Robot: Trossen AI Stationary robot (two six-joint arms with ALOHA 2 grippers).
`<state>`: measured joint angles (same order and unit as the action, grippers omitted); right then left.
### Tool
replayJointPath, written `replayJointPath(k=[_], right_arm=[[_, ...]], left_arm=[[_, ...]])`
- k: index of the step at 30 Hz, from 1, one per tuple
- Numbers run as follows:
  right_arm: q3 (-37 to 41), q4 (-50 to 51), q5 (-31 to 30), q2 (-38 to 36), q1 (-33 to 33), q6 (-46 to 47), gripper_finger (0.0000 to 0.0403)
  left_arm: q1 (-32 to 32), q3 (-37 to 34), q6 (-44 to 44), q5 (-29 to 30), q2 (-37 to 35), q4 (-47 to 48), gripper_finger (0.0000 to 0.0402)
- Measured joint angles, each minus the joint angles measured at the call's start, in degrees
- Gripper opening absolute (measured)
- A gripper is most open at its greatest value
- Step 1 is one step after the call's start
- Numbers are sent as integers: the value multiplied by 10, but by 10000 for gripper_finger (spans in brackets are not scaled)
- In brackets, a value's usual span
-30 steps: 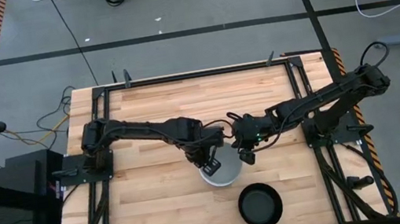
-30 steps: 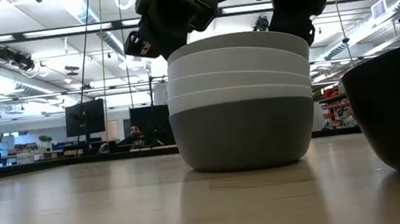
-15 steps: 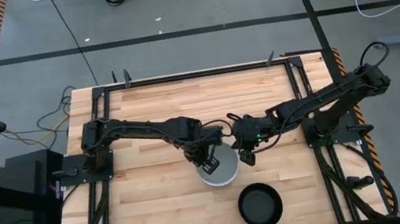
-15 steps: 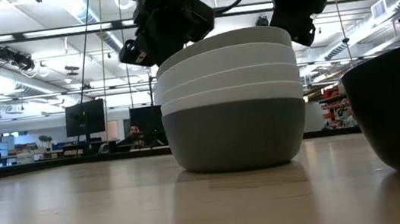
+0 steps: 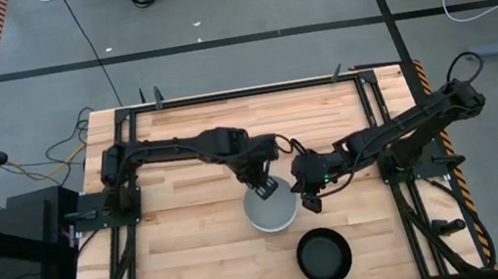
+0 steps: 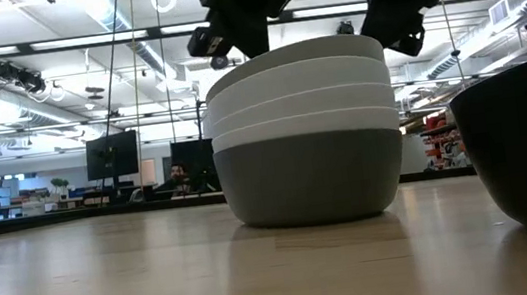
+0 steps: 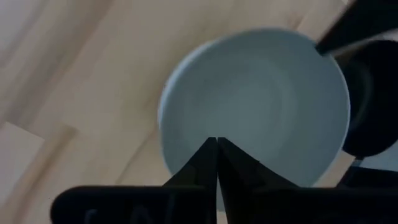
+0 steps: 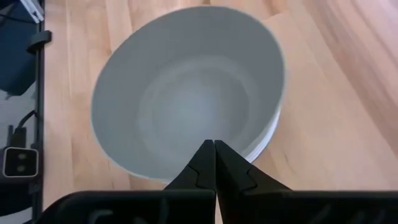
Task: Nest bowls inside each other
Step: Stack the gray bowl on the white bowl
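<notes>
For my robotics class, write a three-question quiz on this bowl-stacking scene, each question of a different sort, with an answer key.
1. True or false: the black bowl already sits in the stack of bowls.
2. Multiple choice: in the low view, the bottom bowl of the stack is (A) white (B) grey (C) black.
3. Short answer: are the left hand and the right hand holding anything?

Key
1. False. It stands alone on the table, apart from the stack.
2. B. White bowls are nested above it.
3. No. Both wrist views show the fingers shut and empty above the top bowl.
</notes>
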<state>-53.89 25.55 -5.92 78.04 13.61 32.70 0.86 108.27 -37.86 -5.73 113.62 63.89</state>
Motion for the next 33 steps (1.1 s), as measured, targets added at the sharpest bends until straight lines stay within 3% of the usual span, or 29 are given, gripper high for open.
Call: replayJointPath(k=[12, 24, 33], right_arm=[[0, 16, -4, 0, 21, 8, 3], [0, 19, -11, 0, 21, 2, 2], [0, 10, -11, 35, 21, 1, 3]], left_arm=[[-59, 6, 17, 2, 0, 0, 28], [-65, 6, 24, 2, 0, -1, 16], [-68, 6, 26, 2, 0, -3, 30]])
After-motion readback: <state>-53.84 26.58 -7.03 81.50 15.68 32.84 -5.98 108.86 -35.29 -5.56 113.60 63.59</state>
